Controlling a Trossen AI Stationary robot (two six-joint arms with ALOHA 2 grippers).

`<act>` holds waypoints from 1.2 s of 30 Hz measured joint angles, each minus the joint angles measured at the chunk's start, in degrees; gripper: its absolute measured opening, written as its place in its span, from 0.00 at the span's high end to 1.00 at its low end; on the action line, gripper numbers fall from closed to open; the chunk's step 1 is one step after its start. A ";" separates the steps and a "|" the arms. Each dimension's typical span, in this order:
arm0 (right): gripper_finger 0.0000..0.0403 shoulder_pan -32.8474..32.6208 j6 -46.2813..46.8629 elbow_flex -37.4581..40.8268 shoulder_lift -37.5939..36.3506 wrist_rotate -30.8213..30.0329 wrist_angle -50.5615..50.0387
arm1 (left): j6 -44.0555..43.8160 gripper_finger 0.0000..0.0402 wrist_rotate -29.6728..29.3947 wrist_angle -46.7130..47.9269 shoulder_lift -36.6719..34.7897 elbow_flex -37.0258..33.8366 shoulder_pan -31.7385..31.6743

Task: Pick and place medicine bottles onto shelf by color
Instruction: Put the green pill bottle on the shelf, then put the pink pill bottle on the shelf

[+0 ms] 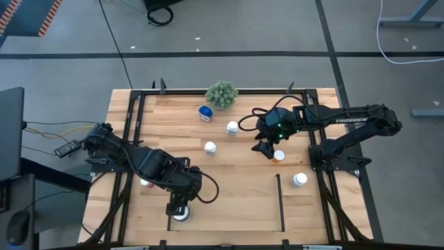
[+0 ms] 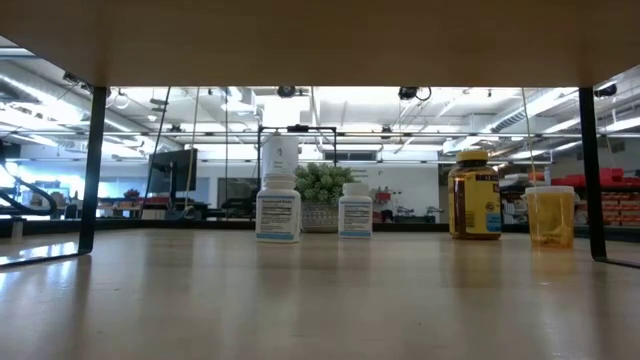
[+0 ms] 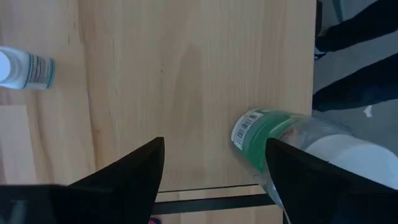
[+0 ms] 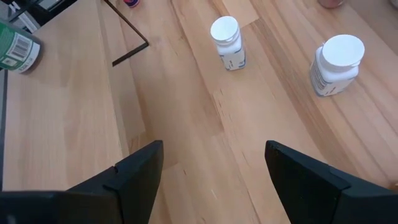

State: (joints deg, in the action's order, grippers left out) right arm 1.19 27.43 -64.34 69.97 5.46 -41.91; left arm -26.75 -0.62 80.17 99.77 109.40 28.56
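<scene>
The left hand [image 1: 179,210] is hovering released over an upright green-labelled bottle [image 3: 267,134], its long axis standing vertical; the right hand [image 1: 267,149] is hanging released at two o'clock on the desk [image 1: 236,194].

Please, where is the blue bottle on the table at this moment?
In the high view the blue bottle is near the table's far edge, just left of the green plant ball, apart from both arms.

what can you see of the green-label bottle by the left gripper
The green-label bottle is clear plastic with a white cap, a green wrap label and a white barcode patch. It stands upright on the light wood table, near the front edge beside a thin black strip. The open left gripper hangs over it; contact cannot be told.
</scene>
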 joint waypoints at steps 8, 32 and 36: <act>0.28 0.02 -0.01 0.00 0.00 -0.07 0.02 | -1.17 0.29 0.55 -1.26 -0.01 0.00 0.55; 0.28 0.02 -0.10 0.00 0.02 -0.75 0.13 | -5.94 0.29 -9.98 9.41 -1.66 8.33 -7.40; 0.28 0.02 1.04 0.00 0.02 -1.11 0.37 | -7.37 0.29 -10.93 9.68 -3.55 7.79 -10.76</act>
State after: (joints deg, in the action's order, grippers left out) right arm 1.21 28.48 -64.34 70.00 4.34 -41.54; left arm -34.12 -11.55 89.85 96.22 117.20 17.79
